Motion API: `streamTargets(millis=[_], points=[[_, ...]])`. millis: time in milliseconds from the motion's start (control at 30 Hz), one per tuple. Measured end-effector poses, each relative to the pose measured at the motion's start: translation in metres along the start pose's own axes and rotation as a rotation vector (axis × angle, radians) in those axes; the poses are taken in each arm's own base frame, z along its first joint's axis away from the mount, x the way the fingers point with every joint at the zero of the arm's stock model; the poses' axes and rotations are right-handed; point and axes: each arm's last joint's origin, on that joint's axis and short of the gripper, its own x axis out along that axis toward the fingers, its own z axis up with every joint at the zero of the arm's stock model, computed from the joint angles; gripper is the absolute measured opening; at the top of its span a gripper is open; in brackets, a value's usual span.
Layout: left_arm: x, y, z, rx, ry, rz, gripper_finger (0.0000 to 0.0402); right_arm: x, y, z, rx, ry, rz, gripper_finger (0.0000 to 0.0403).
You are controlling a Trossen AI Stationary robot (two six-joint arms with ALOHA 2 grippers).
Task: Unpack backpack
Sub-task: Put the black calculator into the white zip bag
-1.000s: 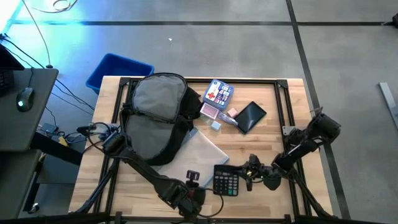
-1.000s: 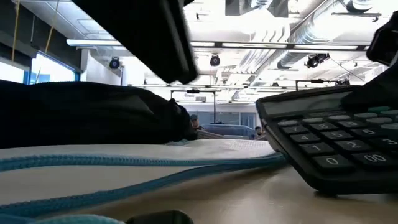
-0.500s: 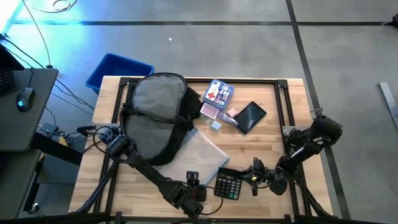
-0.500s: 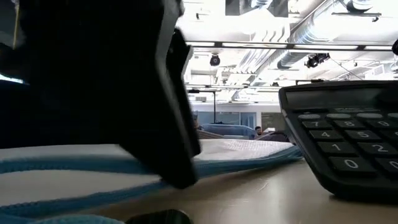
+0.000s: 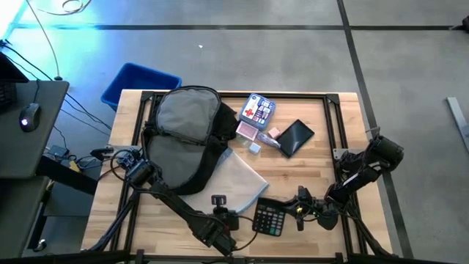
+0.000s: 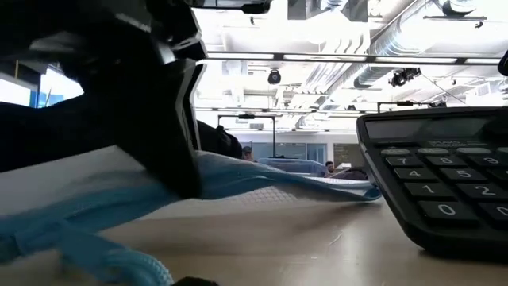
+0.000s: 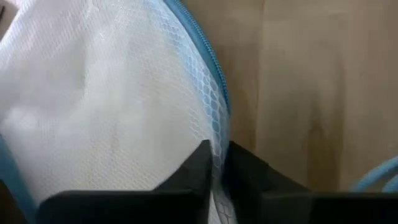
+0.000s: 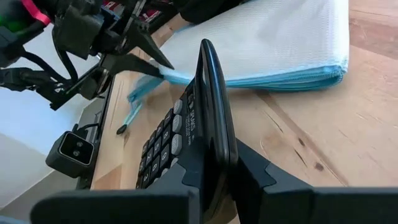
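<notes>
high: large black fabric backpack [image 5: 187, 136] at table's 10 o'clock; white mesh zip pouch [image 5: 238, 183] and black calculator [image 5: 268, 217] already out.
low: left gripper [image 6: 187, 184] lifts pouch edge.
left wrist: fingers pinch pouch's blue zipper edge.
right wrist: right gripper [image 8: 214, 163] clamps calculator.
step: clearing unpacked items; next, drag pouch away from backpack.

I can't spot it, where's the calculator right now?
In the high view the calculator lies at the table's near edge, right of centre, clamped by the right gripper, beside the mesh pouch.

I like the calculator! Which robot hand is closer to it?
Right. The right gripper is shut on the calculator's edge; the left gripper pinches the mesh pouch beside it.
</notes>
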Motion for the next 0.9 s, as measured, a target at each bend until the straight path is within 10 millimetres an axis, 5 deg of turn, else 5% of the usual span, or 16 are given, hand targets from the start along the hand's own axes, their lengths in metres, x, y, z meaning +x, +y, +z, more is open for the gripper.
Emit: streamTargets(millis=[900], points=[[0.003, -0.008, 0.018, -0.025, -0.137, -0.093, 0.0115, 0.0, 0.0, 0.0, -0.001, 0.015, 0.006, 0.0032]])
